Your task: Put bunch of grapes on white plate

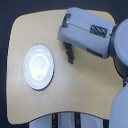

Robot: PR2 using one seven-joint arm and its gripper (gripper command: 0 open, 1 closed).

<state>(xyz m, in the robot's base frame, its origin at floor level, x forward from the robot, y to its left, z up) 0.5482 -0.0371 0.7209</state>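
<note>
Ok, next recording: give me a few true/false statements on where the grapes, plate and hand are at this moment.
1. The white plate is bare. True.
2. The bunch of grapes lies on the plate. False: it is over the wooden table, apart from the plate, on the exterior view's right of it.
3. The hand is at the top end of the grapes. True, though the picture is too blurred to tell whether it grips them.
4. The plate sits on the exterior view's right side of the table. False: it is on the left side.
5. Several plates are on the table. False: only one shows.
</note>
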